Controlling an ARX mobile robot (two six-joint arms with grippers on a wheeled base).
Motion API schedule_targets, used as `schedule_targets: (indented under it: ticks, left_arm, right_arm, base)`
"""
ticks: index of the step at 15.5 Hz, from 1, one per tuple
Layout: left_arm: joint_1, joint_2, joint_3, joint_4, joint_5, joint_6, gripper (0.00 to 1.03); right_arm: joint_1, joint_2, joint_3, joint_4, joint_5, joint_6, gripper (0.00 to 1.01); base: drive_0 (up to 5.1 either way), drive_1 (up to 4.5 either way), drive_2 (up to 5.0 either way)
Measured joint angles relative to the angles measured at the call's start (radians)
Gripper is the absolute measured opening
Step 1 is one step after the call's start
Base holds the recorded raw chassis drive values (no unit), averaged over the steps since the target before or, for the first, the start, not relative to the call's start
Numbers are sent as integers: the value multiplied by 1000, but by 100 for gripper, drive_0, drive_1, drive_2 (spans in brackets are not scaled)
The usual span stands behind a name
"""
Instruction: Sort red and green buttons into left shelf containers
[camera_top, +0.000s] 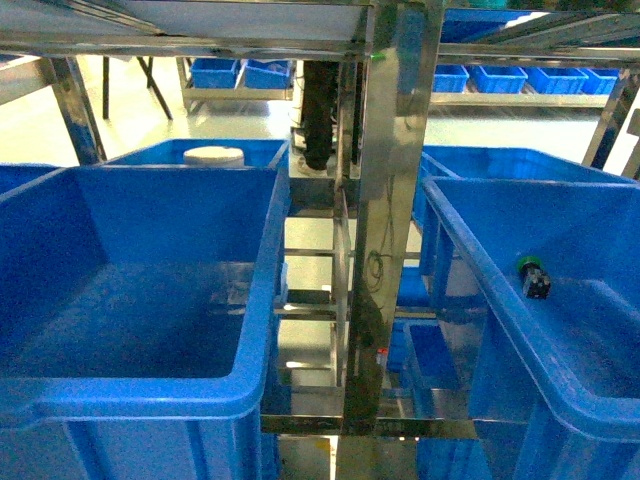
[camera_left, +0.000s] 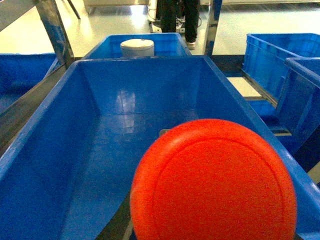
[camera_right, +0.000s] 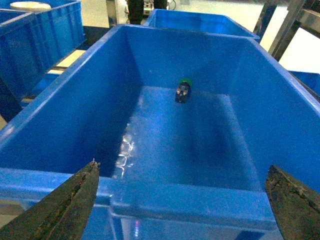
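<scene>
Plainly, one red button (camera_left: 214, 182) fills the left jaws' grasp; one green button (camera_right: 183, 91) lies binned; right jaws released.

Hidden and cropped regions, three views.
Red button (camera_left: 214, 182) fills L-wrist foreground, hiding left end effector; R bin (camera_top: 560, 330) cropped in head view; green button (camera_right: 183, 91) too small for detail.
</scene>
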Motion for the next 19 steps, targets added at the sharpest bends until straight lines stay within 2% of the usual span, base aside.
schedule_targets:
  ticks: [2,3,5,7,8,10,12,13,16,19]
  left_arm:
    - [0,0,0,0,0,0,26]
    - [0,0,0,-1,0,0,26]
    - [2,0,0,-6,2,-1,26]
    - [36,11,0,-1,23,-1,26]
    - [78,85,33,27,80,2,26]
    - [115,188,100,59,150,34,26]
    - [153,331,192,77,233,85,26]
    - [172,393,227,60,254,105,26]
    - [198,538,286,21,267,144,26]
    - [207,702,377,-19,257,205,26]
  right_arm:
    - [19,-200,-31,-159,0,0,98]
    - [30,-252,-45,-185,2,0,98]
    - [34,-249,-45,-183,3,0,98]
    - [34,-249,-45,-183,3,0,98]
    - [34,-249,-45,-183,3,0,98]
    - [34,-249,-45,-183,3,0,98]
    - [34,-249,-45,-183,3,0,98]
    - [34,-249,-45,-183,3,0,98]
    - [34,-249,-45,-183,3,0,98]
    - [34,-249,-45,-183,3,0,98]
  base:
    - [0,0,0]
    - [0,0,0]
    - [0,0,0]
    - [0,0,0]
    - [0,0,0]
    - [0,0,0]
    - [0,0,0]
    - [0,0,0]
    - [0,0,0]
    - [0,0,0]
